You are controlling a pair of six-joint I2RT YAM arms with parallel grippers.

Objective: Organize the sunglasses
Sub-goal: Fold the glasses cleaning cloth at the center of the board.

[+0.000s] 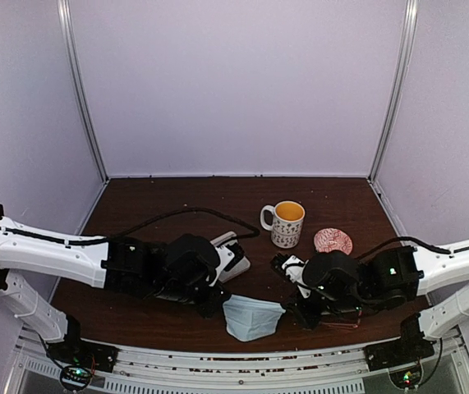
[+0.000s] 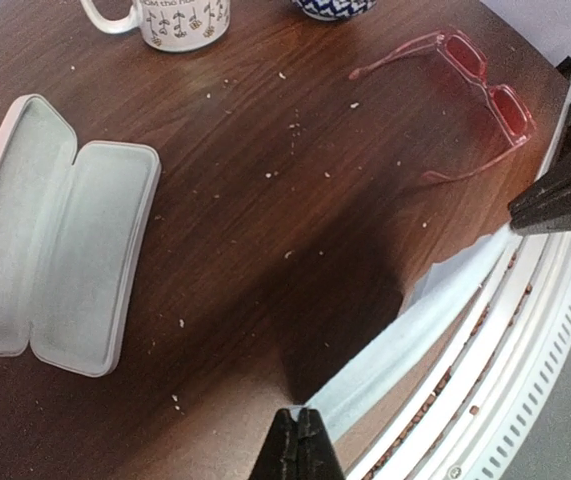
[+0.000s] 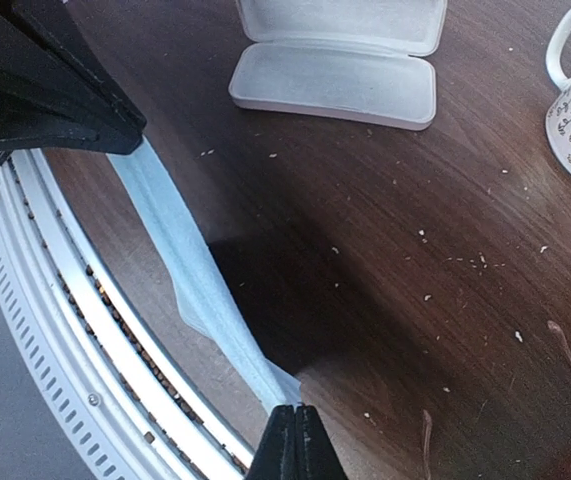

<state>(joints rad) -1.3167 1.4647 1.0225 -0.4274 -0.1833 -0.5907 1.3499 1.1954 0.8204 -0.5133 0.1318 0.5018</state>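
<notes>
Two black two-finger claws are clenched on one light blue cloth (image 1: 252, 318), which is held stretched between them above the near edge of the dark brown wooden table (image 1: 160, 205). One end of the cloth is pinched tight between the closed tips of the left gripper (image 2: 297, 440), and the other end is gripped the same way by the right gripper (image 3: 295, 440). The thin reddish-pink wire-frame sunglasses (image 2: 465, 55) are laid on the table with temples unfolded, near the right gripper and touched by neither claw. The pale oblong glasses case (image 2: 55, 230) is spread open on the table, well apart from the sunglasses. A white patterned mug (image 1: 286, 223) is set farther back, just beside a small red-patterned bowl (image 1: 333, 240).
</notes>
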